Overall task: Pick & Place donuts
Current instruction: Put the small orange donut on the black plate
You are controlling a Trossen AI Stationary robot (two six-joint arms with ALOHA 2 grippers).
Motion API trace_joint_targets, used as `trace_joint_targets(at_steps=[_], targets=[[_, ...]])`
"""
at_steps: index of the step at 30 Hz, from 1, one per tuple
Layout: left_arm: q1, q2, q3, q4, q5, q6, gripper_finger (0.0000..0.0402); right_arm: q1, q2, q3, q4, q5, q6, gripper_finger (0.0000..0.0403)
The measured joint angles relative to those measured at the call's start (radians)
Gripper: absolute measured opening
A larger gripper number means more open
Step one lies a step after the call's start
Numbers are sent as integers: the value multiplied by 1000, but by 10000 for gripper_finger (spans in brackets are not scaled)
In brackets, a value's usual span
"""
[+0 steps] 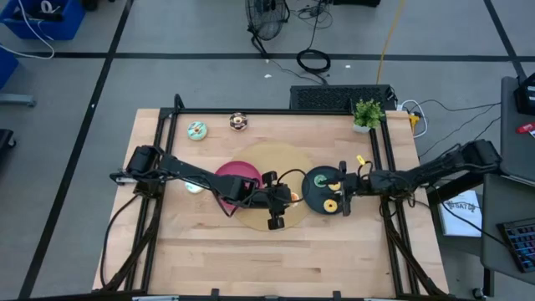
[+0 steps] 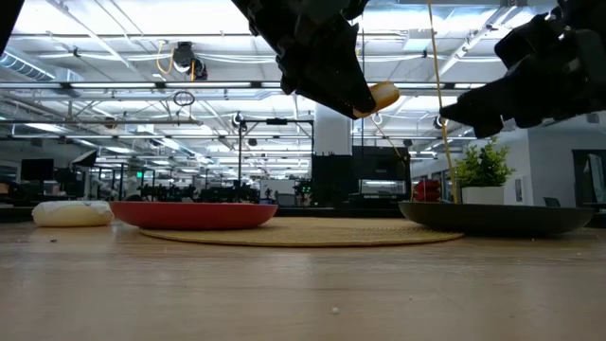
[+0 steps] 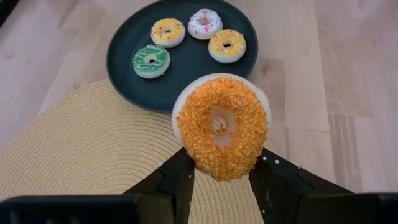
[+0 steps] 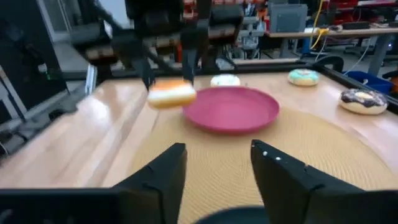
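We see the left gripper (image 3: 217,180) clamped on an orange-crumbed donut (image 3: 221,127), holding it in the air above the round woven mat (image 1: 272,188), just to the left of the black plate (image 1: 316,196). In the low view the donut (image 2: 379,96) hangs well clear of the table, pinched at its lower edge between the two dark fingers.

On the black plate (image 3: 121,62) we count four donuts: a green one (image 3: 151,60), a yellow one with sprinkles (image 3: 168,31), a white one with pink flecks (image 3: 204,22) and a yellow-orange one (image 3: 226,45). They lie apart from each other, except the white and yellow-orange ones, which touch.

The right gripper (image 4: 214,177) hovers over the right side of the black plate with its fingers spread and nothing between them.

The pink plate (image 4: 231,109) sits on the left part of the mat, bare as far as we can see. Just beyond its left rim a pale donut (image 4: 225,80) lies on the wood. Farther back near the table's far-left edge lie a teal donut (image 1: 196,130) and, to its right, a chocolate-brown donut (image 1: 239,122). A small potted plant (image 1: 367,113) stands at the far-right corner.
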Motion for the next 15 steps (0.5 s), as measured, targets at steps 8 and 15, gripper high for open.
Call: trace_joint_targets(at_steps=[8, 15], targets=[[0, 0, 0, 0, 0, 5, 147, 0, 297, 131, 91, -3, -19, 281], [1, 0, 0, -2, 0, 5, 147, 2, 511, 241, 219, -5, -34, 294]])
